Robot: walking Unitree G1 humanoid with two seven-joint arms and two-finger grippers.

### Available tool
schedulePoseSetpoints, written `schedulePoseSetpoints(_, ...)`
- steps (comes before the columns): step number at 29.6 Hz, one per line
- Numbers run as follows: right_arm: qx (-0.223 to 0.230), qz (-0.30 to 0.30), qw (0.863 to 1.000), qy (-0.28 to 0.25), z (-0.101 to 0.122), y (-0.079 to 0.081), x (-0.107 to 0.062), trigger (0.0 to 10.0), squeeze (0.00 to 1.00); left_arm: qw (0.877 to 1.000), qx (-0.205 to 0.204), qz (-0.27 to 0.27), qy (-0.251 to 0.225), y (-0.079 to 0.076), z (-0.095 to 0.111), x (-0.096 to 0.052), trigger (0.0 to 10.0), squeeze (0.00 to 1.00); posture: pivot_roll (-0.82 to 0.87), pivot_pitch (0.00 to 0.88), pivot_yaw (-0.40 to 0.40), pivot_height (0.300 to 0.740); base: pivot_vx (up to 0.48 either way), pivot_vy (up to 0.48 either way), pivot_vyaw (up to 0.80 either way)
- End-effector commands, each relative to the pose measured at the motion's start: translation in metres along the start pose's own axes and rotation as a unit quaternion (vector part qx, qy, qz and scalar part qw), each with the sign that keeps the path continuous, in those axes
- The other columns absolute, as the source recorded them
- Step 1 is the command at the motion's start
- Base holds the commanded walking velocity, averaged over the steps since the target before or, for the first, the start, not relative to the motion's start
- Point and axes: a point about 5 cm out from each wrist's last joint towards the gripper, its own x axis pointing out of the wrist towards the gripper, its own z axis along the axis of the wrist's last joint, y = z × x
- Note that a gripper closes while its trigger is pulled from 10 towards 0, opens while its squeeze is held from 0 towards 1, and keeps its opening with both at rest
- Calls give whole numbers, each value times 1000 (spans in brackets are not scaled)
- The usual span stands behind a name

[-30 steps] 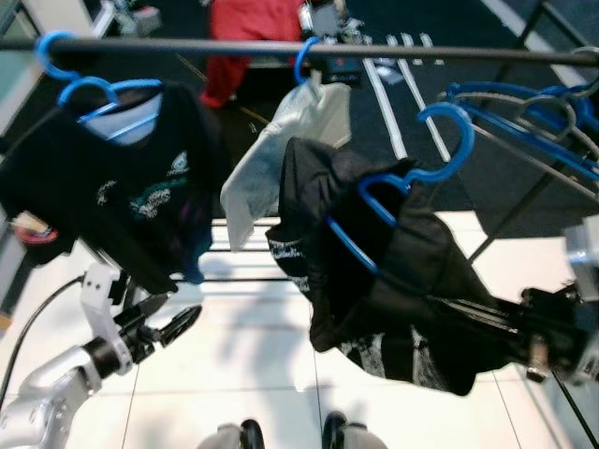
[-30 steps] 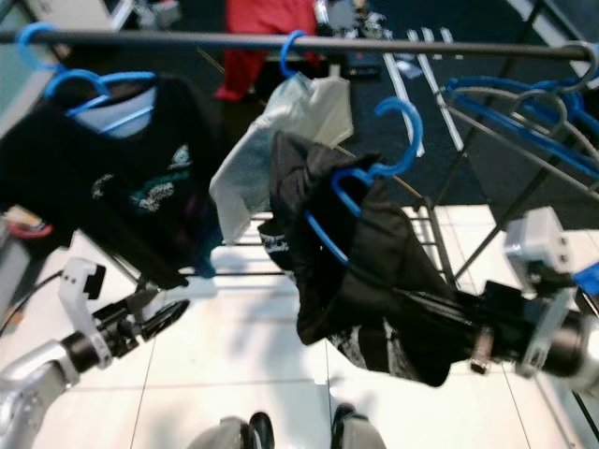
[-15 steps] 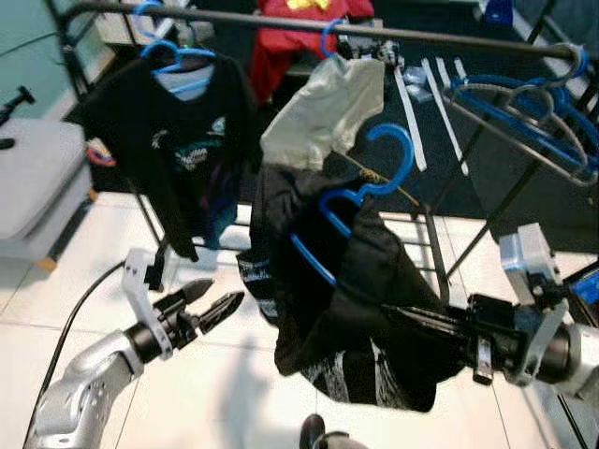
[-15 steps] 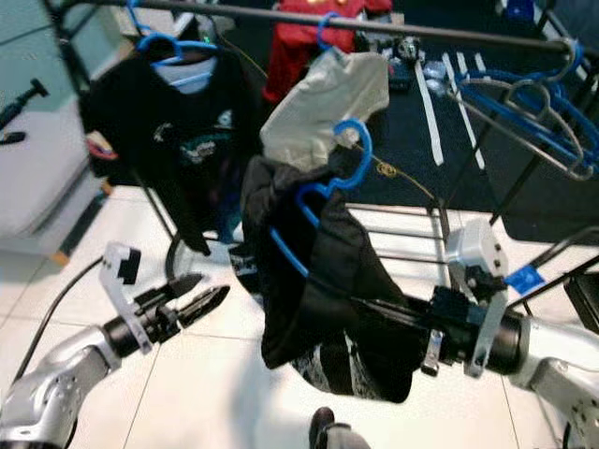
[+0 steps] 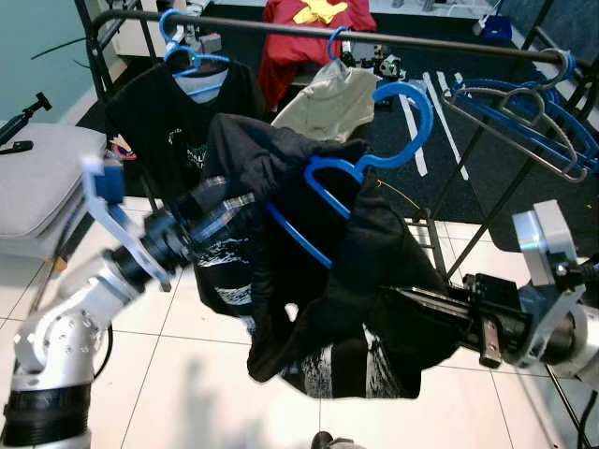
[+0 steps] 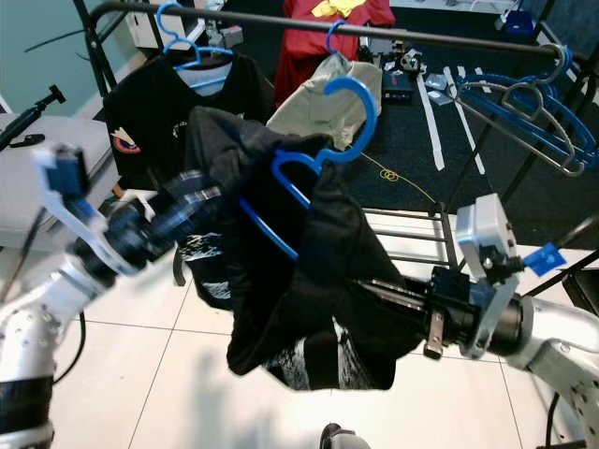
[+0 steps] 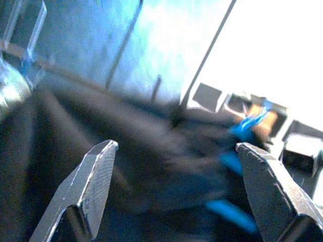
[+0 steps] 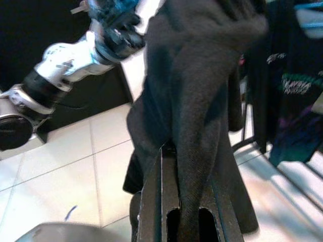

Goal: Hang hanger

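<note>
A black metal clothes rail (image 5: pixel 440 44) runs across the top of the scene, above a white tiled floor (image 5: pixel 187 374). On it hang a black printed T-shirt (image 5: pixel 178 131) on a blue hanger, a beige garment (image 5: pixel 329 98), and a bunch of empty blue plastic hangers (image 5: pixel 524 117) at the right. Below the rail, well short of it, a black garment (image 5: pixel 356 271) draped on a blue plastic hanger (image 5: pixel 374 154) is held up. The right end effector (image 5: pixel 421 304) is closed on the black garment's lower cloth. The left end effector (image 7: pixel 176 191), fingers spread apart, reaches against the garment's left shoulder, blurred. A grey cushioned seat (image 5: pixel 37 187) stands at the left.
</note>
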Motion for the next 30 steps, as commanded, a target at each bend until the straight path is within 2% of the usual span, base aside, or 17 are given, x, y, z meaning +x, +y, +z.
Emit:
schedulePoseSetpoints(1, -18, -3, 1000, -19, 6, -1, 0, 0, 0, 1000, -5, 9, -5, 1, 2, -3, 10000, 0, -32, 165, -6, 740, 0, 0, 0)
schedulePoseSetpoints(5, -25, -12, 998, -54, 13, -11, 4, 0, 0, 1000, -11, 13, -24, -7, -2, 9, 10000, 0, -28, 165, -6, 740, 0, 0, 0)
schedulePoseSetpoints(8, -30, -22, 998, -55, 14, -15, 3, 0, 0, 1000, -13, 12, -22, -10, -4, 10, 10000, 0, -27, 166, -7, 740, 0, 0, 0)
schedulePoseSetpoints(15, -44, -37, 996, -62, 21, -22, 1, 0, 0, 1000, -11, 17, 7, -19, -13, 15, 10000, 0, -20, 170, -7, 740, 0, 0, 0)
schedulePoseSetpoints(18, -44, -22, 998, -49, 18, -21, 4, 0, 0, 999, 2, 47, 19, -18, -19, 20, 10000, 0, -16, 170, -9, 740, 0, 0, 0)
schedulePoseSetpoints(23, -43, -4, 999, -19, 12, -17, 8, 0, 0, 995, 43, 76, 52, -20, -34, 27, 10000, 0, -16, 172, -10, 740, 0, 0, 0)
schedulePoseSetpoints(24, -44, 3, 999, -17, 12, -16, 8, 0, 0, 990, 77, 84, 84, -20, -41, 28, 10000, 0, -18, 173, -10, 740, 0, 0, 0)
schedulePoseSetpoints(25, -44, 3, 999, -17, 12, -16, 8, 0, 0, 990, 77, 84, 84, -20, -41, 28, 10000, 0, -18, 173, -10, 740, 0, 0, 0)
schedulePoseSetpoints(26, -46, 10, 999, -14, 13, -14, 10, 0, 0, 983, 113, 88, 113, -21, -49, 29, 10000, 0, -19, 172, -9, 740, 0, 0, 0)
schedulePoseSetpoints(28, -50, 20, 998, -15, 16, -12, 12, 0, 0, 972, 158, 103, 143, -20, -57, 29, 10000, 0, -20, 172, -9, 740, 0, 0, 0)
schedulePoseSetpoints(30, -50, 20, 998, -15, 16, -12, 12, 0, 0, 972, 158, 103, 143, -20, -57, 29, 10000, 0, -20, 172, -9, 740, 0, 0, 0)
